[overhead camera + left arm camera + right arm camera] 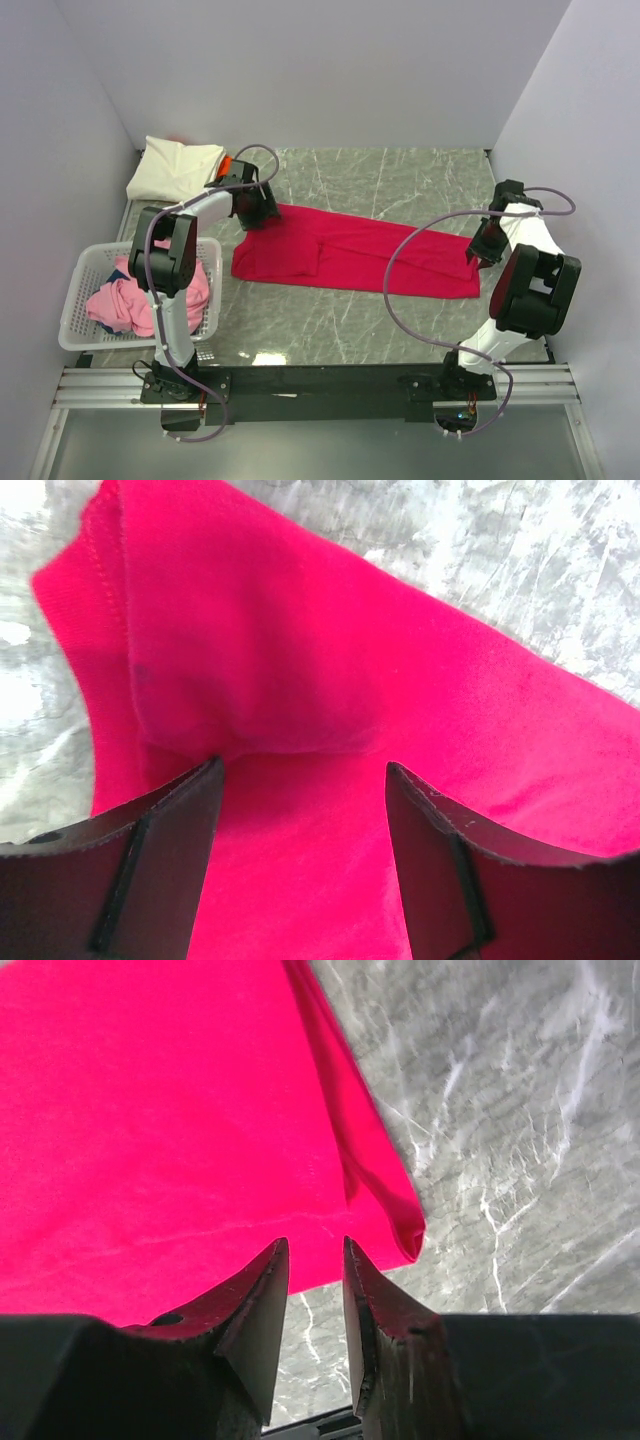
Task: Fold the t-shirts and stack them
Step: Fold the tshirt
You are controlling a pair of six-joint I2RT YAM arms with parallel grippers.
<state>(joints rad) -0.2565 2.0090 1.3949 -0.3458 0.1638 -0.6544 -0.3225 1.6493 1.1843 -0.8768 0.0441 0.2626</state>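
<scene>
A crimson red t-shirt (360, 255) lies folded into a long band across the marble table. My left gripper (262, 215) hovers over its far left end; the left wrist view shows that gripper (302, 768) open, with red cloth (300, 650) spread under the wide gap. My right gripper (482, 250) is at the shirt's right end. In the right wrist view, the right gripper (314, 1243) is open by a narrow gap, its tips at the cloth's edge (150, 1110), with bare table between the jaws. A folded cream-white t-shirt (175, 170) lies at the back left, an orange one (225, 163) peeking out beside it.
A white lattice basket (85, 300) stands at the left edge and holds crumpled light pink t-shirts (125, 300). Grey walls close in the table on the left, back and right. Bare marble (400, 180) shows behind the red shirt.
</scene>
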